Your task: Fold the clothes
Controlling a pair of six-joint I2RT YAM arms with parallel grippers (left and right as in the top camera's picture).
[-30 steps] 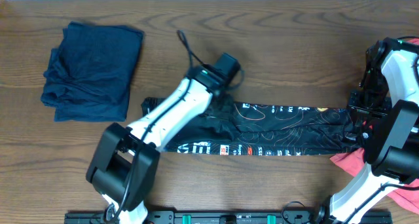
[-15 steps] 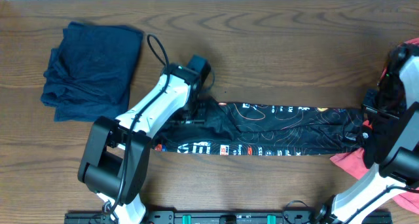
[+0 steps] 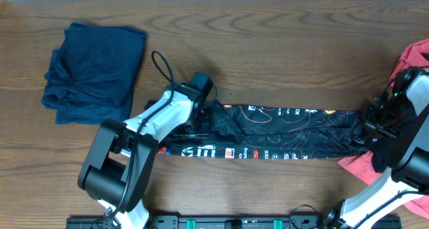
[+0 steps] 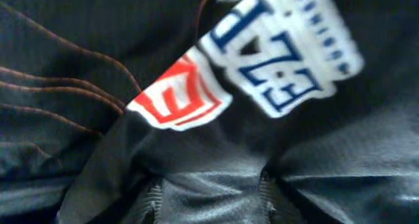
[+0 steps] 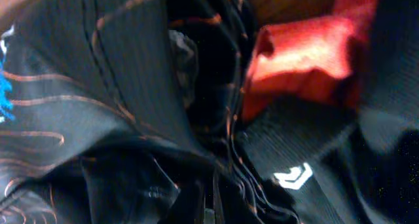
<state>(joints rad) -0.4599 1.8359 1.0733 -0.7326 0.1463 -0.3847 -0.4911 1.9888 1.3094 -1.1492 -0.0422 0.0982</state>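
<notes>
The black jersey [image 3: 281, 132], with orange contour lines and white lettering, lies as a long folded strip across the table. My left gripper [image 3: 200, 116] presses onto its left end. In the left wrist view its two fingers [image 4: 209, 196] stand apart with jersey cloth [image 4: 216, 73] bunched between them. My right gripper [image 3: 373, 125] is at the jersey's right end. In the right wrist view its jaws [image 5: 209, 207] are buried in dark jersey folds [image 5: 85, 73], so their state is hidden. A coral-red garment [image 5: 301, 50] lies right beside them.
A folded navy garment [image 3: 94, 71] lies at the back left. The coral-red garment [image 3: 355, 165] sits under the right arm at the front right, and more of it shows at the right edge [image 3: 410, 56]. The wooden table [image 3: 281, 48] is bare behind the jersey.
My left gripper moved left and down onto the jersey's left end. My right gripper swung away to the right, then came back down onto the right end.
</notes>
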